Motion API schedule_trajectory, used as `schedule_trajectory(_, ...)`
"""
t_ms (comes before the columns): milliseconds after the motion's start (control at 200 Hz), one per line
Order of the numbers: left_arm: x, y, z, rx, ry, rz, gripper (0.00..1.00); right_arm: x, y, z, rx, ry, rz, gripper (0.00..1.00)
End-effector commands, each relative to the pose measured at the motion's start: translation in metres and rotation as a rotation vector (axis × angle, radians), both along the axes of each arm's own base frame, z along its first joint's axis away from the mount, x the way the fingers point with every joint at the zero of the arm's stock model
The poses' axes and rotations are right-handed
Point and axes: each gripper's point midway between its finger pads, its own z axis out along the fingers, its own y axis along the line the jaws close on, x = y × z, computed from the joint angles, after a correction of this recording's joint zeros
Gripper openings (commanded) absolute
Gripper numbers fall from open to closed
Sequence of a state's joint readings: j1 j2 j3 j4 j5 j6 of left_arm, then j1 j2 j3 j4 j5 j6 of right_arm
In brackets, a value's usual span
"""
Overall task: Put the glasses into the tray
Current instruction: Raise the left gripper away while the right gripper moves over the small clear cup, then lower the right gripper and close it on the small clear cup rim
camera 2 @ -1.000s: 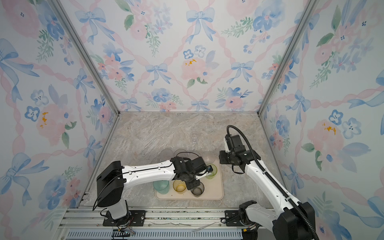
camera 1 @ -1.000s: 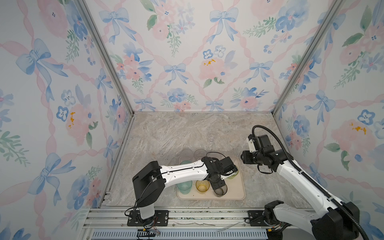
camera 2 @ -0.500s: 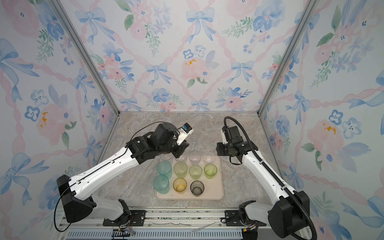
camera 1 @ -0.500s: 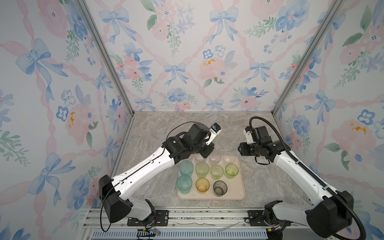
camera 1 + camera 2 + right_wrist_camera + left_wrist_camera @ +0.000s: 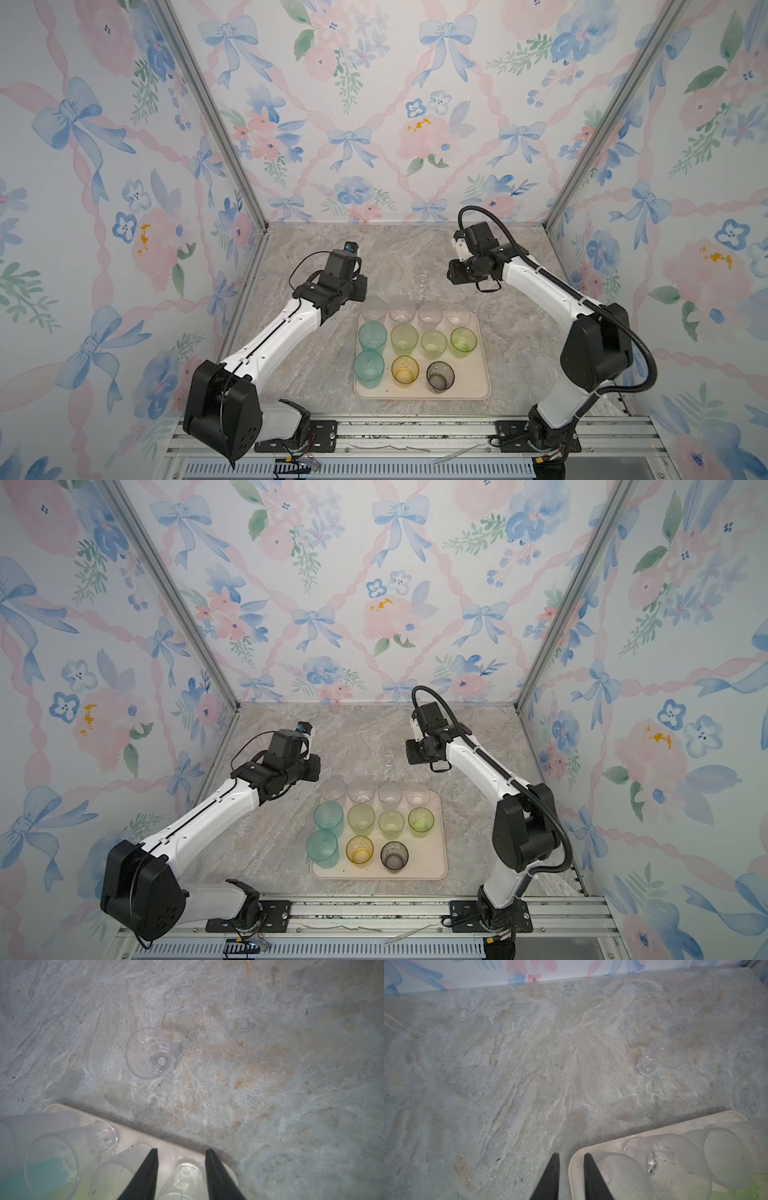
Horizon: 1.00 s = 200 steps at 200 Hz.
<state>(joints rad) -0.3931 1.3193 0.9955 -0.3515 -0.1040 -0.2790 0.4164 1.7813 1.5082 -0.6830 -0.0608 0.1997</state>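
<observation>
The lone clear tumbler (image 5: 423, 277) outside the tray is nearly lost against the stone in both top views, a faint outline right of centre, just left of the right arm's wrist. In the right wrist view it shows plainly, apparently upright. From above neither gripper's tips can be made out. The wrist views show the left gripper (image 5: 571, 1155) a narrow gap apart and the right gripper (image 5: 181, 1150) wider apart, both empty, with the tray cut off at the frame edge. The tray (image 5: 469, 382), lower centre, holds eleven glasses. Four clear tumblers (image 5: 401, 309) line its upper edge. Below them stand a teal tumbler (image 5: 372, 336) and three pale green tumblers (image 5: 434, 344), then teal, amber (image 5: 405, 369) and smoky grey (image 5: 440, 376). The marble surface (image 5: 395, 249) is grey-beige, enclosed by floral walls (image 5: 374, 124).
</observation>
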Motion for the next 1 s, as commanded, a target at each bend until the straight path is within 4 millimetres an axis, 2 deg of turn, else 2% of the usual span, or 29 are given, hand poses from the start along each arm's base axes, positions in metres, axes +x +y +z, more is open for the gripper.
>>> schedule_trajectory(0, 0.011, -0.003, 0.019, -0.108, -0.078, 0.019, 0.24, 0.014, 0.02, -0.001, 0.007, 0.001, 0.043, 0.4)
schedule_trajectory(195, 0.015, -0.003, 0.01, -0.103, -0.065, 0.015, 0.24, 0.038, 0.036, -0.021, 0.003, 0.026, 0.05, 0.36)
schedule_trajectory(410, 0.017, -0.006, 0.002, -0.099, -0.048, 0.002, 0.24, 0.055, 0.046, -0.035, 0.0, 0.039, 0.053, 0.32)
schedule_trajectory(740, 0.018, -0.002, 0.002, -0.096, -0.05, 0.004, 0.24, 0.067, 0.05, -0.052, -0.033, 0.055, 0.052, 0.31)
schedule_trajectory(995, 0.018, -0.001, -0.001, -0.097, -0.046, 0.0, 0.24, 0.073, 0.053, -0.059, -0.045, 0.065, 0.056, 0.25)
